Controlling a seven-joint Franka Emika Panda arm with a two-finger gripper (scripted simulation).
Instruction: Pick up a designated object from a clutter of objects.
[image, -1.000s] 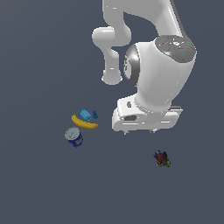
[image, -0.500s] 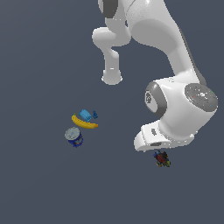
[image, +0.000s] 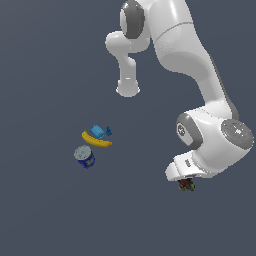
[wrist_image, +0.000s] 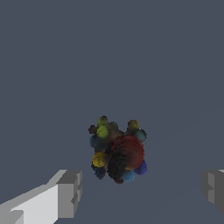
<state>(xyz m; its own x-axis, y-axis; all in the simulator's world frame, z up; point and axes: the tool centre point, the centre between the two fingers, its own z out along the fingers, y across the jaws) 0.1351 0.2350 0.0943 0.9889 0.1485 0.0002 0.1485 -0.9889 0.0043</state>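
The designated object (wrist_image: 118, 151) is a dark lumpy cluster with a red rounded part and yellow, green and blue bits. It lies on the grey floor, apart from the other objects. In the exterior view most of the object (image: 187, 185) shows under the white hand. My gripper (wrist_image: 142, 190) hangs just above it, open wide, with one grey finger (wrist_image: 68, 192) on each side and nothing between them. The rest of the clutter lies to the exterior view's left: a yellow banana (image: 97, 140), a blue can (image: 85, 156) and a light-blue block (image: 98, 131).
The arm's white base post (image: 128, 85) stands at the back, and its large elbow and wrist links (image: 215, 145) hang over the object. The floor is a flat dark grey.
The arm has swung down and toward the exterior view's right. The hand now sits low over the dark multicoloured object and covers only its upper part. The objects have not moved.
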